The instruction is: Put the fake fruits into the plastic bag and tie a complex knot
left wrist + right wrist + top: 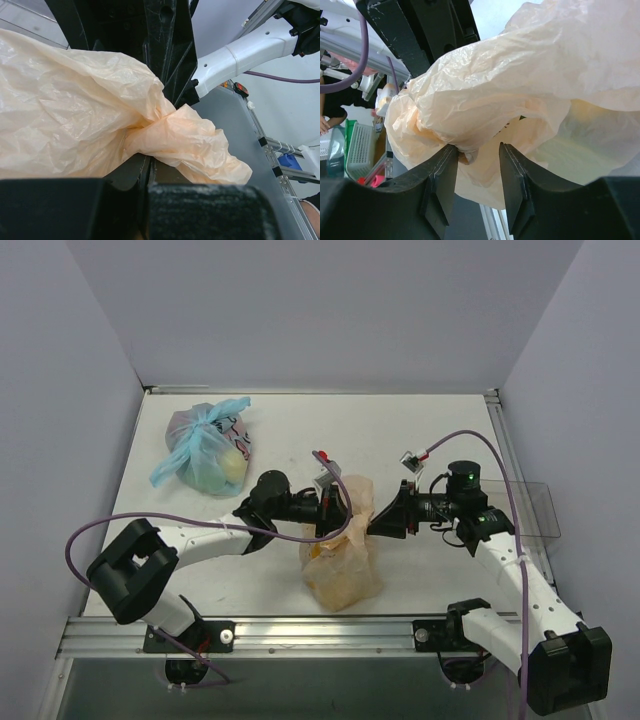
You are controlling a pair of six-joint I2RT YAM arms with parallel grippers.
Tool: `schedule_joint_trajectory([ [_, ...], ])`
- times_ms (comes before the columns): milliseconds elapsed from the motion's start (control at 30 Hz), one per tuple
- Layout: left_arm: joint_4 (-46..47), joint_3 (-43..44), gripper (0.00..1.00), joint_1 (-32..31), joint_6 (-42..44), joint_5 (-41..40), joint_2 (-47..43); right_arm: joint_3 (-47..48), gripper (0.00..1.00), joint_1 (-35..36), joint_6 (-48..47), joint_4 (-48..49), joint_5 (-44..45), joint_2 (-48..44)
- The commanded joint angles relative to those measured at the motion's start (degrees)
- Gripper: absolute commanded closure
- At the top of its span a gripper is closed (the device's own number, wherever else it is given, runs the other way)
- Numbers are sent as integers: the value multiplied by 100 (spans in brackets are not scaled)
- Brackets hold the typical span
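Observation:
The peach-orange plastic bag (342, 565) stands at the table's front middle, its top pulled up between my two grippers. My left gripper (332, 510) is shut on a gathered fold of the bag's top; in the left wrist view the jaws (150, 160) meet under the bunched plastic (165, 130). My right gripper (384, 517) faces it from the right. Its jaws (479, 150) are open, with crumpled bag plastic (485, 100) resting at the fingertips. The fake fruits show only as a faint yellowish shape through the bag (340, 588). I cannot make out a tied knot.
A clear bag with light-blue tied handles (205, 452) and a yellow-green fruit inside lies at the back left. A clear plastic container (535, 510) sits at the right edge. A metal rail (300, 630) runs along the front edge.

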Motion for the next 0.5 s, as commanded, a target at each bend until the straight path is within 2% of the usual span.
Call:
schedule_joint_trajectory([
  [0, 437, 316, 100, -90, -9, 100, 20, -43, 62, 109, 302, 730, -149, 37],
  [67, 437, 299, 100, -99, -9, 91, 38, -8, 66, 126, 391, 802, -158, 63],
  [100, 437, 299, 100, -108, 0, 83, 38, 1, 75, 144, 383, 819, -184, 72],
  [167, 437, 272, 100, -90, 0, 56, 20, -7, 85, 144, 339, 811, -263, 90],
  [200, 420, 264, 100, -90, 26, 30, 12, 10, 97, 135, 295, 724, -324, 98],
  [233, 385, 229, 100, -73, 44, -5, -6, 10, 100, 127, 251, 671, -351, 81],
  [333, 148, 106, 95, 50, 114, -102, -111, -25, 100, 92, 154, 600, -395, 11],
  [367, 69, 70, 92, 77, 149, -111, -146, -16, 100, 83, 119, 548, -404, 2],
  [400, -45, 44, 82, 181, 202, -137, -225, 1, 100, 65, -12, 408, -404, -16],
  [467, -388, -35, 74, 314, 237, -120, -304, 62, 100, 47, -144, 267, -351, -68],
])
